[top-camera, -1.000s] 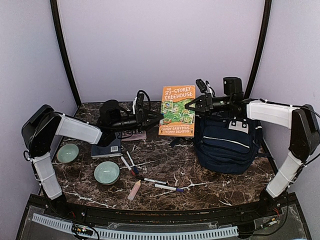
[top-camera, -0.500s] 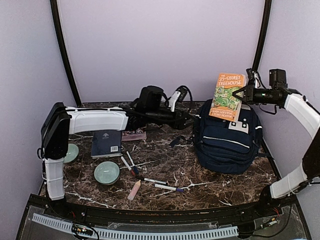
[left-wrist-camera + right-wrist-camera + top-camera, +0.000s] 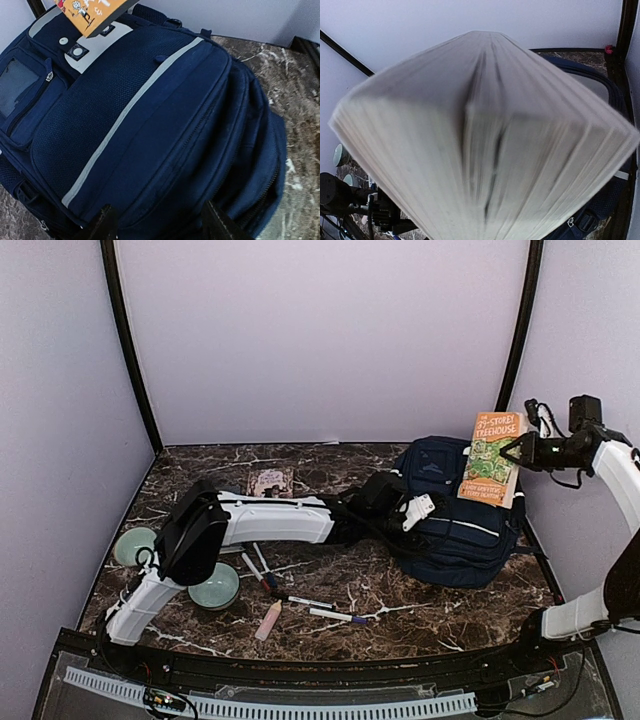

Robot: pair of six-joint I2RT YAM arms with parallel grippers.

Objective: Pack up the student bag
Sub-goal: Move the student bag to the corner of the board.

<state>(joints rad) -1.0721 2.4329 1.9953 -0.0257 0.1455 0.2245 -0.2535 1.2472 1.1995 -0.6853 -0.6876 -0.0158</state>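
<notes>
The student bag is a big navy backpack with a grey stripe, lying at the right of the table; its front pocket fills the left wrist view. My left gripper reaches across to it and stands open, its fingertips spread over the bag's lower front fabric. An orange paperback hangs above the bag's upper right, with my right gripper shut on its edge. In the right wrist view the book's blurred page edges hide the fingers.
A small patterned booklet lies at the back. Two pale green bowls sit at the left. Several pens and a pink tube lie near the front middle. The left arm spans the table.
My left arm swung right across the table to the bag and its jaws spread wider. My right gripper carried the orange book right, above the bag's right side.
</notes>
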